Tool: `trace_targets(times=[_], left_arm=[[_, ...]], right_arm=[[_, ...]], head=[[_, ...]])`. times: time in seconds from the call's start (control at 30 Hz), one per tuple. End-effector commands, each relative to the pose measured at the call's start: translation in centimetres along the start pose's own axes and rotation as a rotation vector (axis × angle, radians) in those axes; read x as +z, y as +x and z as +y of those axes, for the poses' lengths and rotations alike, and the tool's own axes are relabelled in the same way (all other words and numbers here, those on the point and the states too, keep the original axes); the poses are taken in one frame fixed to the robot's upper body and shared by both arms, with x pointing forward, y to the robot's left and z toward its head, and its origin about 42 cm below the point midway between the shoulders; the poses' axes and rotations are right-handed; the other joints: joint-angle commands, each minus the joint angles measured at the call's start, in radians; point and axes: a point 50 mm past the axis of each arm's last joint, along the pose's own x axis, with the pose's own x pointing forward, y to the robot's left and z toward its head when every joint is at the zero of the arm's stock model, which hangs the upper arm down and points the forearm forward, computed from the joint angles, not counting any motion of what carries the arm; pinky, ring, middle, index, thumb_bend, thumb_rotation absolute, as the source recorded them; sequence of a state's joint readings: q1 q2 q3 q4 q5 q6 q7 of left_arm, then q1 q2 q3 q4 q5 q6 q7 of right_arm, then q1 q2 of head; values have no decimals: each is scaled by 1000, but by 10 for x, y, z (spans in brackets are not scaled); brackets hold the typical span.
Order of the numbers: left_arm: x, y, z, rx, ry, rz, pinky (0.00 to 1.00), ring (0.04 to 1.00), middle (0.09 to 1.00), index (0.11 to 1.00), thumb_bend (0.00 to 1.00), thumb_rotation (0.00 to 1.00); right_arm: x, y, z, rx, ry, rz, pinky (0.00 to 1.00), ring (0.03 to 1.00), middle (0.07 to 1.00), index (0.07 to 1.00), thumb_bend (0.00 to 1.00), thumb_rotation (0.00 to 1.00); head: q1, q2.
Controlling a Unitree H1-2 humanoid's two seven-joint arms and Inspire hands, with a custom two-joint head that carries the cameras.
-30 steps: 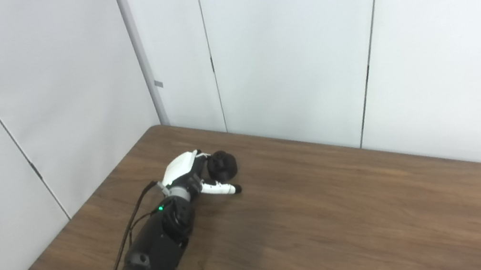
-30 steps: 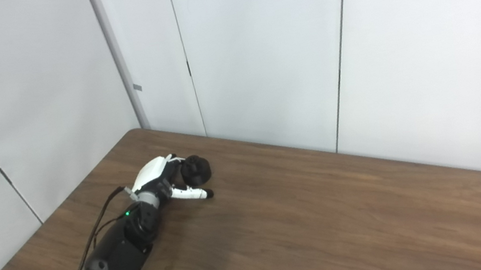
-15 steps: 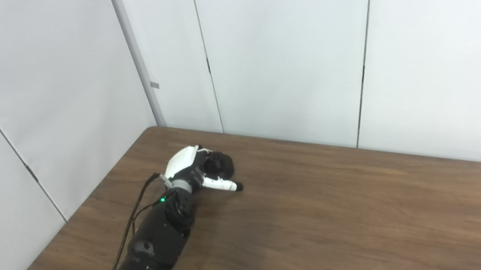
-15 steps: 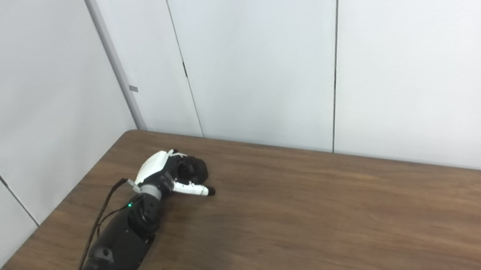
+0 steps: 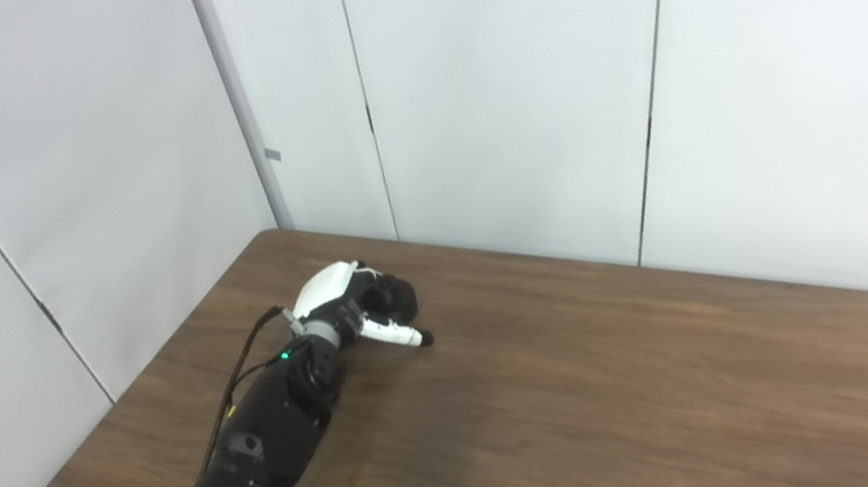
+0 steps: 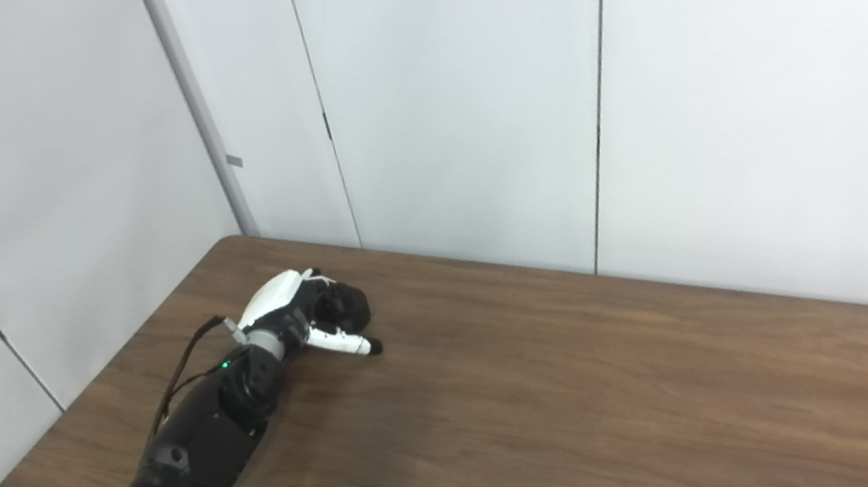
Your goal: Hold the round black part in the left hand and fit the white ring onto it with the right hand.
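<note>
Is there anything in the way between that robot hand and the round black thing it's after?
No, nothing visible stands between them. The left hand is already around the round black part near the far left corner of the table. The right hand and the white ring are not in view.

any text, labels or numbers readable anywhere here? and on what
None can be read.
Left hand and round black part: no lettering shows.
Small grey tag on the wall post: too small to tell if it bears text.
Table and wall panels: bare.
</note>
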State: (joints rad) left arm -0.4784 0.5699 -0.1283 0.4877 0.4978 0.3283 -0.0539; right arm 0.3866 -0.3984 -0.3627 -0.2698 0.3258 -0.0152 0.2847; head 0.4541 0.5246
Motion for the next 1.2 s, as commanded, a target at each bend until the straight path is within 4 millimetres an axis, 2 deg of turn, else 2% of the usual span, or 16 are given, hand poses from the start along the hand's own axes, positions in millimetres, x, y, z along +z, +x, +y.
trace_targets(times=[0.0, 0.37, 0.53, 0.87, 1.07, 1.17], left_arm=[[-15, -1, 15, 17, 31, 33, 1000, 1000, 1000, 800, 908, 0], [-35, -7, 22, 33, 70, 69, 1000, 1000, 1000, 874, 926, 12], [-40, -7, 22, 38, 72, 80, 1000, 1000, 1000, 885, 916, 0], [-43, -10, 25, 57, 93, 86, 1000, 1000, 1000, 863, 905, 0], [-43, -8, 27, 61, 82, 89, 1000, 1000, 1000, 867, 967, 49], [-42, -7, 27, 58, 84, 96, 1000, 1000, 1000, 871, 961, 50]], right_arm=[[15, 3, -7, 7, -25, -60, 1000, 1000, 1000, 984, 543, 678], [14, 3, -9, 17, -19, -55, 1000, 1000, 1000, 984, 538, 659], [14, 3, -10, 15, -10, -49, 1000, 1000, 1000, 979, 579, 664], [15, 2, -11, 25, -17, -55, 1000, 1000, 1000, 984, 580, 674], [15, 0, -14, 28, -17, -49, 1000, 1000, 1000, 994, 598, 688], [15, -1, -14, 25, -15, -47, 1000, 1000, 1000, 985, 589, 681]], head=[[2, 1], [2, -1], [3, -1], [2, 1], [0, 4], [0, 4]])
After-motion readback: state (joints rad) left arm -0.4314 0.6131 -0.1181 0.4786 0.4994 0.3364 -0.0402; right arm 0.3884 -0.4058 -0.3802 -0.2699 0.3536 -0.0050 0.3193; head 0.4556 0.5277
